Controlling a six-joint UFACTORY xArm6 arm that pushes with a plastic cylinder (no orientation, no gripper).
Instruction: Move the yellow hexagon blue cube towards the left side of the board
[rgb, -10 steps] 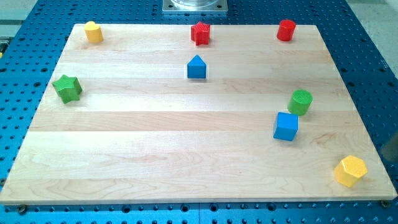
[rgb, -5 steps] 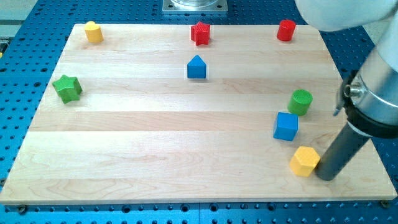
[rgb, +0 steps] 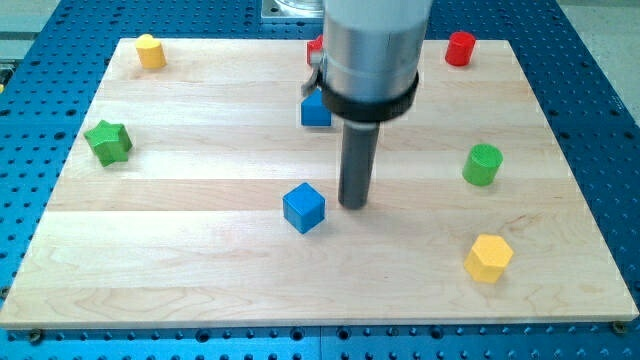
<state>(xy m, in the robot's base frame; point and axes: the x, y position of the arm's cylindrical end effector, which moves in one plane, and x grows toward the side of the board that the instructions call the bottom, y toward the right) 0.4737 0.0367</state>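
Note:
The blue cube (rgb: 303, 208) lies near the middle of the board, a little toward the view's bottom. My tip (rgb: 353, 205) rests on the board just to the cube's right, a small gap apart. The yellow hexagon (rgb: 488, 258) lies at the view's bottom right, far to the right of my tip. The arm's grey body covers part of the view's top centre.
A green star (rgb: 108, 141) sits at the left edge. A yellow cylinder (rgb: 150, 50) is at the top left. A blue house-shaped block (rgb: 314, 110) and a red block (rgb: 315, 47) are partly hidden by the arm. A red cylinder (rgb: 460, 47) and a green cylinder (rgb: 482, 164) are on the right.
My tip pushed the yellow hexagon left from the bottom right corner, then moved to the board's middle. The blue cube has slid far left from beside the green cylinder.

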